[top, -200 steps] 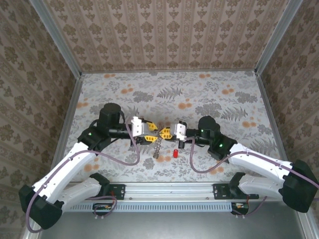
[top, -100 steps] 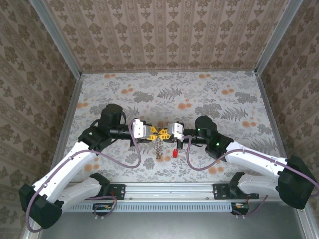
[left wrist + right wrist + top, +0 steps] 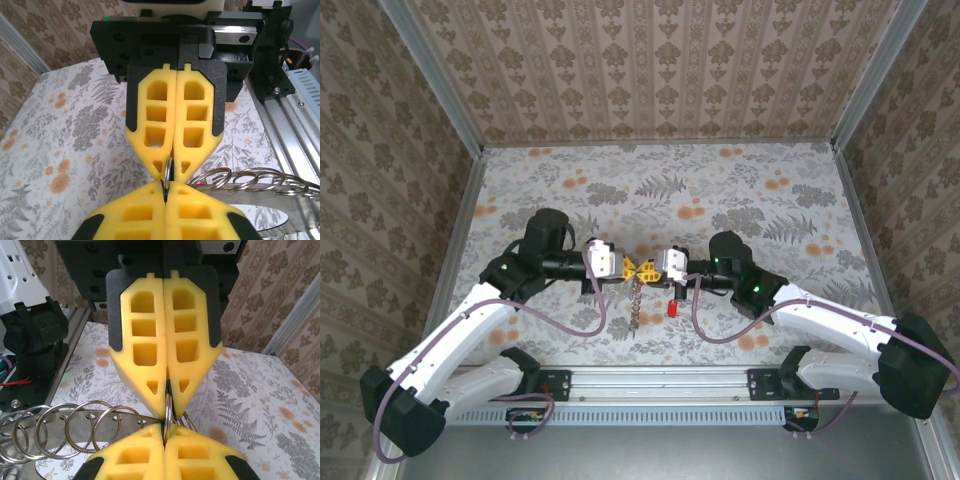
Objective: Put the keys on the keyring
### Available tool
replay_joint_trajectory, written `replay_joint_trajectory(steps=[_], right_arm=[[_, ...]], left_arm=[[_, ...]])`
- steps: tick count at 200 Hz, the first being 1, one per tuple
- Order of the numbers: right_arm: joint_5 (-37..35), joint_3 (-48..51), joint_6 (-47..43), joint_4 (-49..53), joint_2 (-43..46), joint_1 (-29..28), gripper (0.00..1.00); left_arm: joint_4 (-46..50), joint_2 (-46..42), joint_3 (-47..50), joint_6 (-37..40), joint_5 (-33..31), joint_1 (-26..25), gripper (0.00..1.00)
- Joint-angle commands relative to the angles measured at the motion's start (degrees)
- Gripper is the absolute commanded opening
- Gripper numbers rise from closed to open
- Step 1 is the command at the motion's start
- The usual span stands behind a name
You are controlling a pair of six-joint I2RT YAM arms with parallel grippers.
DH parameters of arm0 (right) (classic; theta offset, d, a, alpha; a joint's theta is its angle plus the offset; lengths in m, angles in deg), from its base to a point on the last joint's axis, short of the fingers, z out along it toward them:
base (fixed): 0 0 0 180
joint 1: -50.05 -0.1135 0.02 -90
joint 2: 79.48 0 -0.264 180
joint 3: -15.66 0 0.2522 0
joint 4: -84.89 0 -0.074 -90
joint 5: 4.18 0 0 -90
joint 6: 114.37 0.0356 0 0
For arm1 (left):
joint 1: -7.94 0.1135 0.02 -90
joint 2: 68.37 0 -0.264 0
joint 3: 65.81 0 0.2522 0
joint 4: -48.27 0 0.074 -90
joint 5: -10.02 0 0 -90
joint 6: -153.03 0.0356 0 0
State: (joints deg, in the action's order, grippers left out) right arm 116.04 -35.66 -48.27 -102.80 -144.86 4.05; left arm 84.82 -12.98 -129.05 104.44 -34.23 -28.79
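My left gripper point(image 3: 634, 268) and right gripper point(image 3: 651, 268) meet tip to tip above the middle of the table. Both are shut on the same thin silvery loop of the keyring point(image 3: 635, 298), which hangs below them as a string of wire loops. In the left wrist view my left gripper point(image 3: 165, 186) pinches that loop edge-on, and the rest of the keyring point(image 3: 250, 179) trails to the right. In the right wrist view my right gripper point(image 3: 163, 427) holds the loop, and the keyring point(image 3: 65, 432) trails to the left. One red-headed key point(image 3: 673, 307) lies on the table just right of the hanging loops.
The floral table point(image 3: 720, 190) is walled by patterned panels at the back and both sides. An aluminium rail point(image 3: 660, 385) with the arm bases runs along the near edge.
My left gripper has moved slightly down beside the right gripper and its jaws have closed on the keyring loop. The right gripper has shifted slightly left and stayed shut.
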Motion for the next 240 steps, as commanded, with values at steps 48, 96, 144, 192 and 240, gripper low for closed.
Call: replay_joint_trajectory(steps=[48,96,144,192,240], right_arm=[[-3.3,-4.5,-9.0,15.1,4.1,-0.4,0.28],[-1.9,-6.6,-7.3,17.9,3.7,-0.5,0.3],[-5.6,-8.2,-5.1,17.2,0.9,-0.6,0.29],[-4.8,-9.4,-4.9,16.7,-0.8,-1.2,0.25],[-4.5,-10.2,-4.6,17.1,-2.4,-1.8,0.2]], left_arm=[[3.3,-0.9,-0.8,2.8,-3.1,-0.5,0.0],[1.8,-0.3,-0.7,1.9,-3.2,-0.8,0.0],[1.6,-0.2,-0.7,1.7,-1.6,-0.9,0.0],[2.1,0.1,-1.0,1.4,-1.7,-0.8,0.0],[1.4,0.1,-0.9,0.7,-1.6,-0.8,0.0]])
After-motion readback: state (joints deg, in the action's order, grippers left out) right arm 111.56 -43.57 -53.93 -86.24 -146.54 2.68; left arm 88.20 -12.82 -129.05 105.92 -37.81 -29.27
